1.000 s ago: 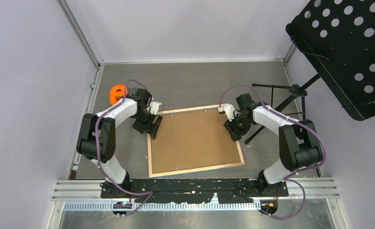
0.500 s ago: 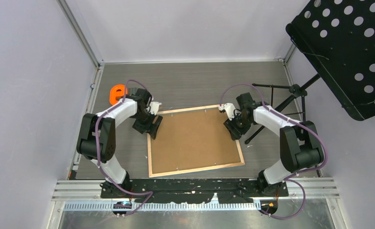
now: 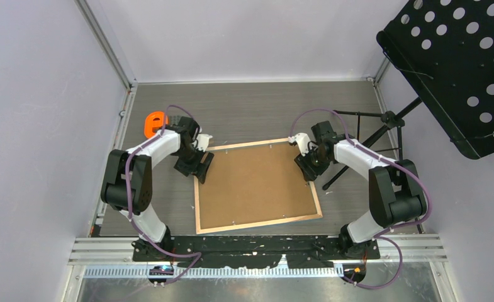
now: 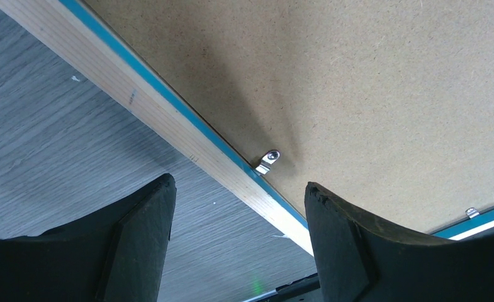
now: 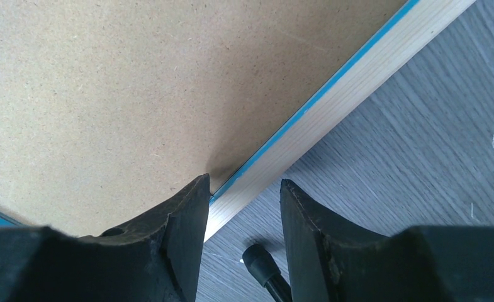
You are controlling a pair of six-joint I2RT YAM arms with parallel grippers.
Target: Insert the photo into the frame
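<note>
Right gripper [image 3: 307,168] nudged farther along frame [image 3: 260,224] edge, left gripper [image 3: 200,170] unmoved

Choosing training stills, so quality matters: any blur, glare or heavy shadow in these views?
Top external: evenly lit, sharp, no glare. Left wrist: soft shadow on the backing board above the metal clip, grain crisp. Right wrist: faint shadow off one fingertip, no glare.

- A robot lab cell: bare lilac walls [image 3: 43,94] box in a grey table [image 3: 250,107].
- Left arm [image 3: 131,182] and right arm [image 3: 389,189] bolted to a metal rail [image 3: 257,250], purple cables [image 3: 308,117] exposed.
- Black perforated stand [image 3: 458,69] at right.
</note>
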